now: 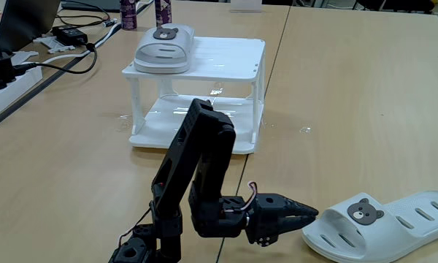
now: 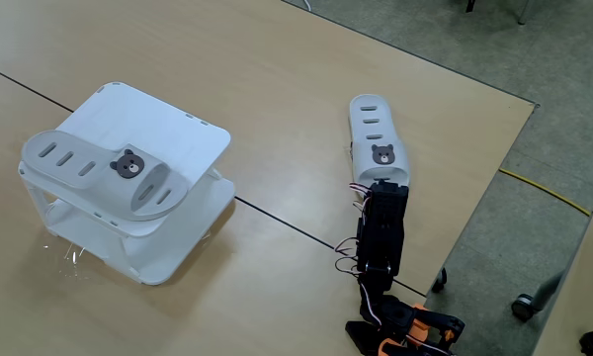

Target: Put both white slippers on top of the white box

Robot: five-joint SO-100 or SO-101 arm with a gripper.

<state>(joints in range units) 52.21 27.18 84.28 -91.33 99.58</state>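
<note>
Jaws of the gripper [image 1: 310, 213] look nearly closed, gripping nothing, tips just beside one white slipper [image 1: 383, 223] on the table [image 1: 350, 95] (bear badge up). Other slipper [image 1: 164, 48] sits atop the white box [image 1: 226, 58].

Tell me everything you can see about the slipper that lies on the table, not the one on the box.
The slipper on the table is an off-white slide, rubber-like, with a brown bear-face badge on the strap and slotted vents in the footbed. It lies flat, sole down, on the wooden table, far from the white box. In both fixed views the black claw sits right at its bear-badge end; whether they touch is unclear.
</note>
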